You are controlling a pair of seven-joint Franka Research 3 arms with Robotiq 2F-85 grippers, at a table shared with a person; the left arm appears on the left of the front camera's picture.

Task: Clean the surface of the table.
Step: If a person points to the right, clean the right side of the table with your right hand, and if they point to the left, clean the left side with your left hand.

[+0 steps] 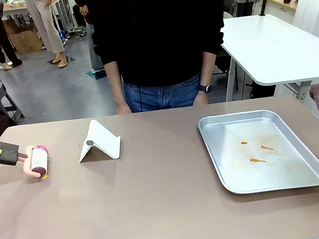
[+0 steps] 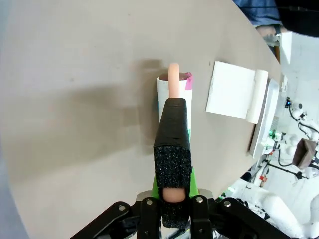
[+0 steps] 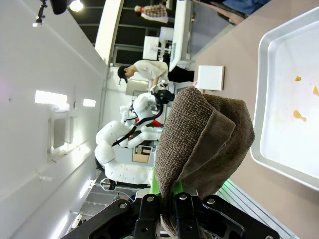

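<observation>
- Gripping a lint roller (image 1: pixel 38 161) by its pink handle (image 2: pixel 174 79), the left gripper (image 1: pixel 0 150) has its jaws closed tight on it, at 9 o'clock on the table (image 1: pixel 162 215) in the front view.
- The roller's white drum points toward the table's middle; I cannot tell whether it touches the top.
- The table spreads wide across the front view, brownish-taupe and matte, with a person (image 1: pixel 159 35) in a dark top standing at its 12 o'clock edge, hands down.
- A white folded stand (image 1: pixel 98 142) sits upright at about 10 o'clock, just beside the roller but apart from it.
- A silver tray (image 1: pixel 303 177) lies flat at 3 o'clock, carrying three small orange smears (image 1: pixel 257 159) near its middle.
- The right gripper (image 3: pixel 169 201) is clamped shut on a brown towel (image 3: pixel 199 139), which bunches over its fingers.
- In the front view the towel hangs at the far 3 o'clock edge, above the table and clear of the tray.
- In the right wrist view the tray and the stand lie beyond the towel.
</observation>
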